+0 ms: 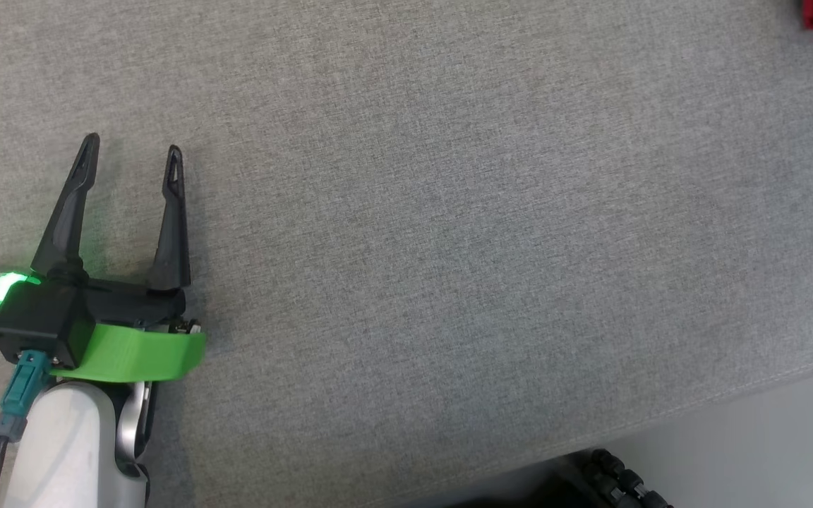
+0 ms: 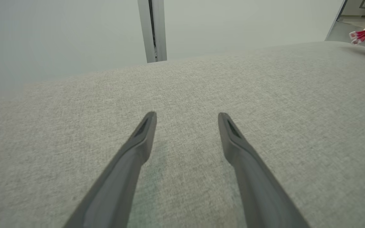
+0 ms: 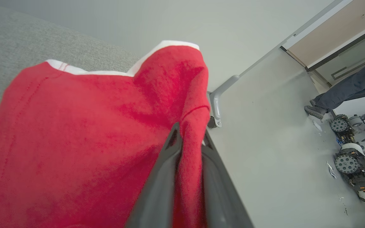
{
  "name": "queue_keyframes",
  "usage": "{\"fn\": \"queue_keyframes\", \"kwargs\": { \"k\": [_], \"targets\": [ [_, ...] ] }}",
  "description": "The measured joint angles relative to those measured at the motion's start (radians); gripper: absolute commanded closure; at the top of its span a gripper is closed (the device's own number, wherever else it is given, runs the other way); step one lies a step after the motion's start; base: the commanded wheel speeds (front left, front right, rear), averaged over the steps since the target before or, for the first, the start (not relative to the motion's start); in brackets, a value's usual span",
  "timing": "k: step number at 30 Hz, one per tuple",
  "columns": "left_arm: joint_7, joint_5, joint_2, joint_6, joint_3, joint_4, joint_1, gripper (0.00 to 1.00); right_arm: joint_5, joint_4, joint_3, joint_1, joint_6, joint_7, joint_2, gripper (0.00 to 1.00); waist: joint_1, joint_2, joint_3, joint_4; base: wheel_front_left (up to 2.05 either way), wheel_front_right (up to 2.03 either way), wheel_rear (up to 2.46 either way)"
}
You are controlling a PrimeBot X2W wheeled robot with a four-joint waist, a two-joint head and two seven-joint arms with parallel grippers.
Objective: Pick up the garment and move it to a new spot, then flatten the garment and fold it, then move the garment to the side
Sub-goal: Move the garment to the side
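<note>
Right claw (image 3: 190,133) pinching red garment (image 3: 74,142) fold. Left claw (image 1: 131,148) spread, empty, over bench (image 1: 449,212); garment well apart, roughly 3 o'clock. Right arm nearer.

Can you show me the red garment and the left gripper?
red garment (image 3: 74,133), right wrist view, middle of the red fabric
left gripper (image 1: 131,147), head view, midway between its fingertips

Head view: steeply down on grey counter (image 1: 449,212). Left wrist view: low, skimming the same counter. Right wrist view: close against red garment (image 3: 74,142), also at both other views' top right.
</note>
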Motion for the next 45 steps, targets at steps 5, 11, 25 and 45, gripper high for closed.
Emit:
{"fn": "queue_keyframes", "kwargs": {
  "k": [5,11,25,45],
  "targets": [
    [-0.015,-0.008,-0.003,0.005,-0.002,0.033,0.0,0.0,-0.034,0.033,-0.006,-0.01,0.0,-0.065,0.005,0.0,0.0,0.0,-0.016,0.011,0.0,0.0,0.0],
    [-0.043,-0.025,-0.02,0.014,-0.002,0.1,0.013,0.0,-0.058,0.033,-0.021,-0.006,0.0,-0.104,0.049,0.0,0.0,0.0,-0.067,0.024,0.0,0.0,0.0],
    [-0.072,-0.068,-0.041,0.05,0.05,0.204,0.15,0.0,-0.086,-0.366,-0.251,0.346,0.0,-0.115,0.196,0.0,0.0,0.0,-0.299,0.073,0.0,0.0,0.0],
    [-0.076,-0.087,-0.064,0.061,0.071,0.241,0.25,0.0,-0.147,-0.706,-0.419,0.941,0.0,-0.115,0.437,0.0,-0.0001,0.0,-0.549,0.15,0.0,0.0,0.0]
  ]
}}
